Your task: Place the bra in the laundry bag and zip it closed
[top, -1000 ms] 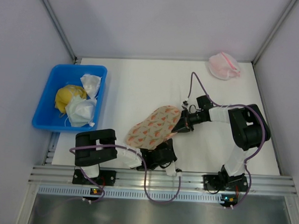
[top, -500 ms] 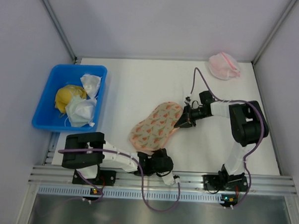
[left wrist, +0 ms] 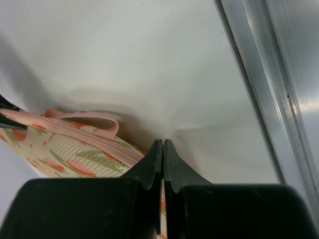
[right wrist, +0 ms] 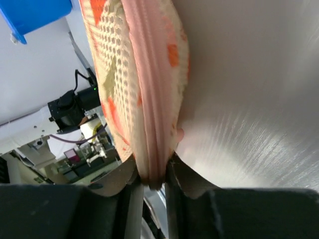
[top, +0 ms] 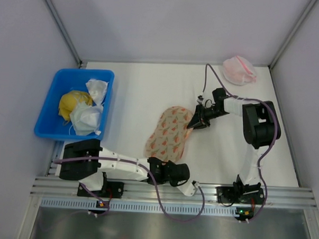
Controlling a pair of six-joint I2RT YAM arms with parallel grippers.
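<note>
The laundry bag (top: 171, 131), peach mesh with red-orange marks, lies mid-table, long axis running near to far. My right gripper (top: 193, 123) is shut on its far right end; in the right wrist view the pink zipper edge (right wrist: 152, 99) is pinched between the fingers (right wrist: 155, 180). My left gripper (top: 157, 162) is at the bag's near end. In the left wrist view its tips (left wrist: 163, 142) are pressed together over the bag (left wrist: 65, 149), with a thin strip of its fabric showing between them. A pink loop (left wrist: 97, 121) lies on the zipper edge. The bra is out of view.
A blue bin (top: 49, 101) at the left holds a yellow cloth lump (top: 73, 102) and white cloth bundles (top: 88, 119). A pink-and-white mesh bundle (top: 238, 70) lies at the far right corner. A metal rail (top: 172, 191) runs along the near edge. Walls enclose three sides.
The bag has swung from a diagonal lie to nearly near-to-far, its near end shifting right. The left arm has moved toward the near edge. The right gripper has moved slightly farther away.
</note>
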